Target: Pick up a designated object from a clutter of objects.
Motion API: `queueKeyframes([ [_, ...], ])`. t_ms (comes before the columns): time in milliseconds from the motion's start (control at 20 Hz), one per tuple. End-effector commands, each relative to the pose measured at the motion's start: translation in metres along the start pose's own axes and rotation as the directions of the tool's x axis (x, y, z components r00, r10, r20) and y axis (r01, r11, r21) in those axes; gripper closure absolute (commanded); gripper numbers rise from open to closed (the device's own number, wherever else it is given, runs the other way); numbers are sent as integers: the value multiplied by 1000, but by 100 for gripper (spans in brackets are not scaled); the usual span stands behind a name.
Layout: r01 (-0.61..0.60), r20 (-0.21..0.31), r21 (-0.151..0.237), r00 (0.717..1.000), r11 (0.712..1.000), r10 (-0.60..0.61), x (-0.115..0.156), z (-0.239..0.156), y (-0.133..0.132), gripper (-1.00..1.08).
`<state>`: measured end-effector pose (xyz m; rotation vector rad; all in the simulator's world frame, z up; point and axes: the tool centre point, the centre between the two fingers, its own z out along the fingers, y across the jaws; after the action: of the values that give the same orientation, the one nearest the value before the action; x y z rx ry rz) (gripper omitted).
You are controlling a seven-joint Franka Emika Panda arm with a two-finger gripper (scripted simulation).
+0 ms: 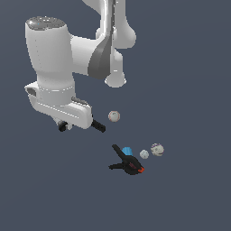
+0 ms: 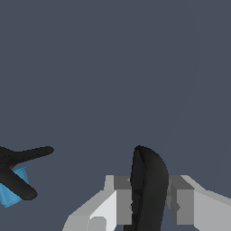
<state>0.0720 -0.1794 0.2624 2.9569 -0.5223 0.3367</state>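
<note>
The slim black spring clamp with long thin handles (image 2: 149,178) stood between the grey pads of the pincer (image 2: 150,200), which was pinched on it. One handle (image 1: 98,126) projected past the hand. Judged step: grasp made, lift in hand. The next move calls for a straight rise. The chunkier black clamp with red-orange jaw (image 1: 129,164) and the small blue piece (image 1: 127,150) lay well apart.

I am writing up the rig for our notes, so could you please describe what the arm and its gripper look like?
The arm is glossy white, built of thick rounded cylindrical links with a dark grey band at one joint and a grey cap on the wrist. The gripper has a boxy white body with blocky grey and white fingers. A thin grey cable-like strip and faint markings show.
</note>
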Motion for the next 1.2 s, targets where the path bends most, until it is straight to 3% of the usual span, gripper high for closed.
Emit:
queueKeyframes([
  [0,0,-2,1,1000,1000,0,13,-24,2,108],
  [550,0,-2,-1,1000,1000,0,53,-88,8,108],
  [1150,0,0,-2,1000,1000,0,61,-100,9,108],
])
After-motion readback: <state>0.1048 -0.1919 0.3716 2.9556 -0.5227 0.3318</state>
